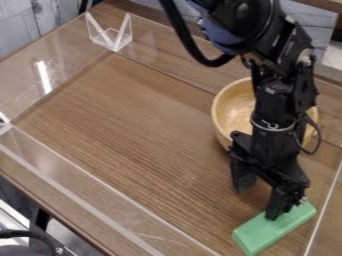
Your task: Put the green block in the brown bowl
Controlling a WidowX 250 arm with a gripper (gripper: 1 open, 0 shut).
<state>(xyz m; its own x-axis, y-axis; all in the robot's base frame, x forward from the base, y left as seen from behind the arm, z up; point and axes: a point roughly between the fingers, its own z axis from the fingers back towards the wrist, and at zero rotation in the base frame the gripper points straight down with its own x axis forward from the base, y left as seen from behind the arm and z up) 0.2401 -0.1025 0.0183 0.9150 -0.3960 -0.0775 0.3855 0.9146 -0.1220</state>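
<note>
The green block (pixel 274 234) lies flat on the wooden table near the front right edge. My gripper (pixel 266 197) hangs just above its far end, pointing down with its jaws open; the right fingertip (pixel 282 209) reaches the block's top edge and the left one sits off to its left. Nothing is held between the fingers. Behind the gripper, at the right, stands the brown bowl (pixel 234 108), partly hidden by the black arm.
A clear acrylic wall (pixel 80 170) borders the table along the left and front. A small clear triangular stand (pixel 110 33) sits at the back left. The wooden tabletop (pixel 120 120) stretches wide left of the arm.
</note>
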